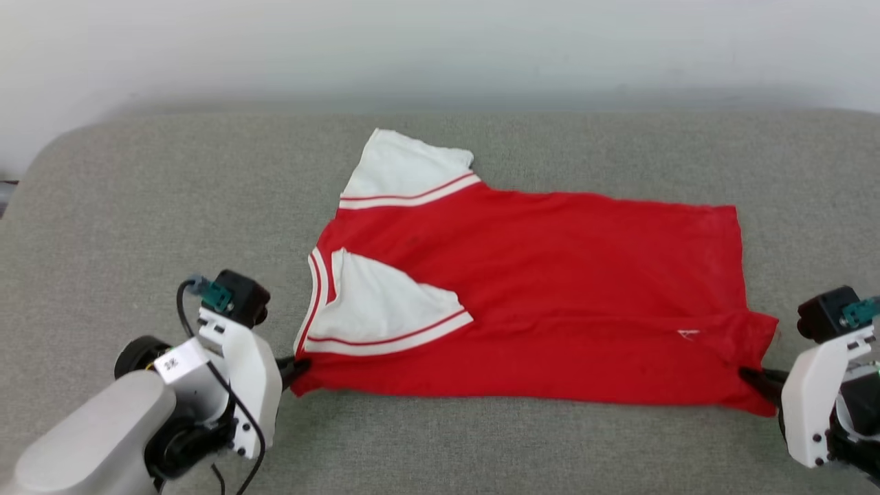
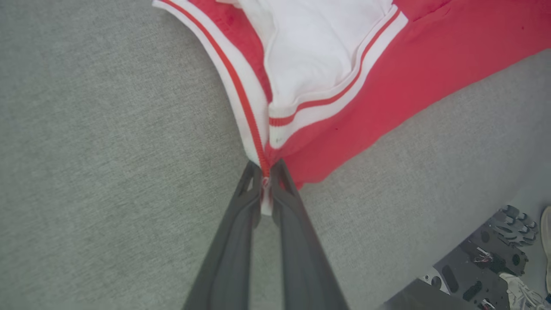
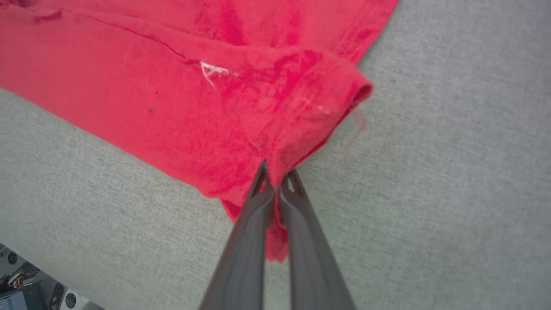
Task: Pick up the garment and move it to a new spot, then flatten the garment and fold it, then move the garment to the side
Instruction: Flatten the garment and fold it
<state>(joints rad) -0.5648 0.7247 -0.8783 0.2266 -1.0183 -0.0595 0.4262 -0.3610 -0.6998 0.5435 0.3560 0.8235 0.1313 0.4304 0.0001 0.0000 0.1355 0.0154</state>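
The grey fabric-covered surface [image 1: 137, 206] spreads across nearly all of my head view, its far edge meeting a pale wall [image 1: 440, 48]. On it, about the middle and a little toward my right, lies the garment [image 1: 550, 275], a red T-shirt stretched sideways with its collar end toward my left and its hem end toward my right. It rests mostly flat. A crease runs along the body just above the near long edge, and the near right corner juts out a little past the rest of the hem.

My left gripper [image 1: 294, 368] is at the shirt's near left corner, closed on the cloth. In the left wrist view the end of the striped collar trim [image 2: 234, 82] is pinched between my two dark fingers [image 2: 241, 202], a sliver of white showing in the narrow gap below the tips. My right gripper [image 1: 755, 377] is at the near right corner and is likewise clamped on the garment. In the right wrist view a bunched bit of red hem is squeezed between the fingertips, with a tongue of cloth hanging down between the fingers.

The far sleeve [image 1: 402, 168], white with a red-and-white stripe at its seam, sticks out beyond the far edge toward the wall. The near sleeve [image 1: 385, 306], also white, is folded inward and lies on the red body just beside the collar. A small white logo [image 1: 688, 334] sits near the hem, right by the crease
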